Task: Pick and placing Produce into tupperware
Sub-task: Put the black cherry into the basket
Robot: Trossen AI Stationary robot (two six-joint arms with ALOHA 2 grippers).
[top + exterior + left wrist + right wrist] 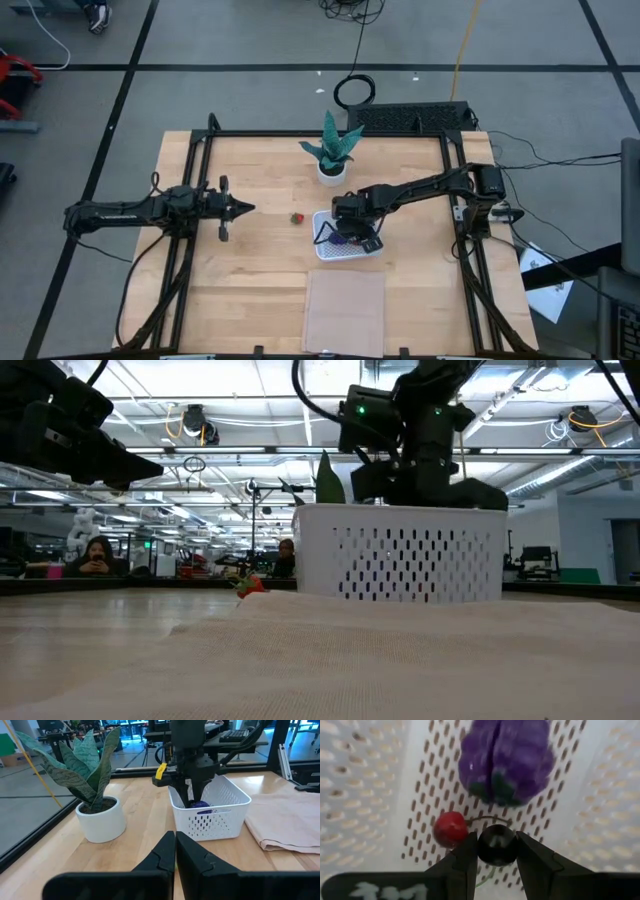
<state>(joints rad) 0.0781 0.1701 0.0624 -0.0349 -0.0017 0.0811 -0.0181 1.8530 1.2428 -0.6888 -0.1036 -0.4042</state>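
Note:
The white tupperware (324,251) stands mid-table, and my right gripper (496,851) reaches down into it, shut on a small blackish fruit (496,844). On its perforated bottom (360,795) lies the purple grape cluster (506,760). A small dark red fruit (450,829) sits beside my finger, with a thin stem running toward the black one. The red-and-green strawberry piece (297,217) lies on the wood left of the tupperware. My left gripper (250,208) waits shut at the table's left, level and touching nothing. My right gripper pinches the blackish fruit's two opposite sides (481,845) between its two fingers. The fingers come from above, pointing steeply down into the tupperware. Whether the fruit touches the bottom, I cannot tell.
A green leafy plant in a white pot (332,150) stands just beyond the tupperware. A flat tan sheet (345,310) lies near the front edge. Black frame rails (190,250) run along both sides of the table.

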